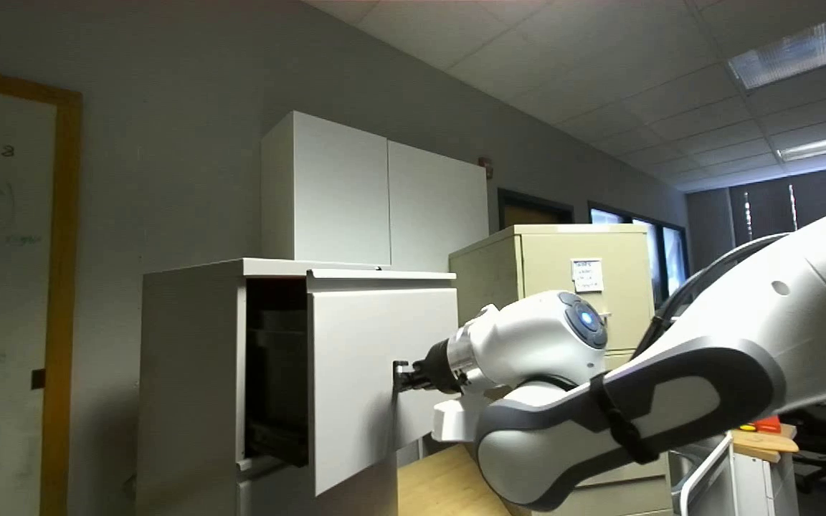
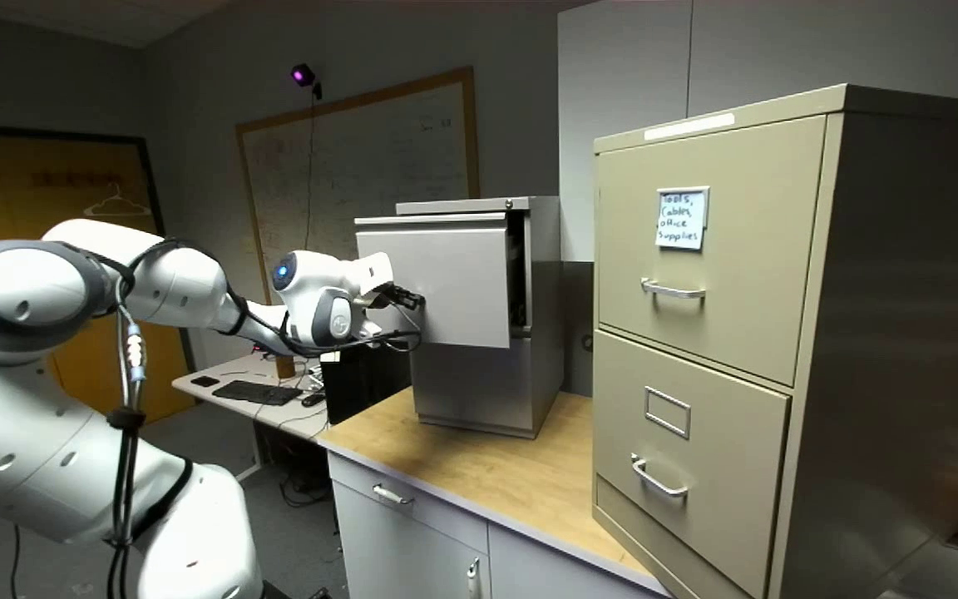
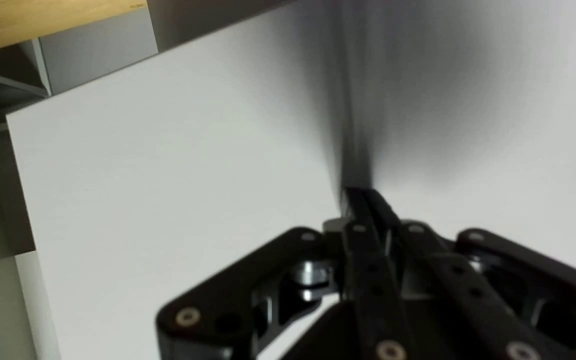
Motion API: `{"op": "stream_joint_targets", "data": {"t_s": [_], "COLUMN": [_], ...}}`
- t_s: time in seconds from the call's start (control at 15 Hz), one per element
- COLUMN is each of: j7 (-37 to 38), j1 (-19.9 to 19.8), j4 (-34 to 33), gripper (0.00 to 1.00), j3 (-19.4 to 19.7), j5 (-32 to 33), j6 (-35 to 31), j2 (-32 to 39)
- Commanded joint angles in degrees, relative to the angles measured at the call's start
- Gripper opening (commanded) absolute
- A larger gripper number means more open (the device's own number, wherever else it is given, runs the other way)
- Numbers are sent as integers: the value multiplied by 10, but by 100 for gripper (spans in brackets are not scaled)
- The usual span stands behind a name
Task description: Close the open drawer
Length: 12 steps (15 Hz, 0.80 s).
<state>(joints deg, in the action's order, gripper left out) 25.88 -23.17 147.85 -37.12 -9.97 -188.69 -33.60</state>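
- The hand point(image 3: 362, 195) has its two fingers pressed together, with nothing seen between them. Their tips meet the drawer front around its middle, or come so near that no gap shows.
- That front belongs to the drawer point(image 1: 355, 380), the upper one of a white cabinet point(image 1: 187, 380). It stands out from the body, and a dark opening shows at its side in both exterior views.
- Done, in my judgement: the hand is in place for a push. Left: the drawer has to slide straight back until its front meets the body. How hard the fingers press, if at all, I cannot tell.
- A cable point(image 2: 387, 336) loops just below the hand and might rub or snag as the push goes on. Inside the opening it is too dark to tell whether anything would catch.
- The arm point(image 1: 671, 401) reaches in from the front, which seems to suit the push.
- The cabinet stands on a wooden-topped desk point(image 2: 454, 451); a rough shove might shift it.
- Farther out, a beige filing cabinet point(image 2: 778, 320) stands to one side, a white cupboard point(image 1: 373, 192) rises behind, and a whiteboard point(image 2: 354, 158) hangs on the wall point(image 2: 516, 125). None seems likely to block the drawer.
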Motion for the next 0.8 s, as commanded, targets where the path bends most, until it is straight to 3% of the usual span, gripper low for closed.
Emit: {"op": "stream_joint_targets", "data": {"t_s": [0.0, 0.4, 0.73], "j7": [13, 49, 93], "j1": [-104, -256, -430], "j4": [-106, -220, -295], "gripper": [6, 5, 5], "j3": [-83, -235, -420], "j5": [5, 11, 23], "j6": [16, 81, 133], "j2": [77, 139, 153]}}
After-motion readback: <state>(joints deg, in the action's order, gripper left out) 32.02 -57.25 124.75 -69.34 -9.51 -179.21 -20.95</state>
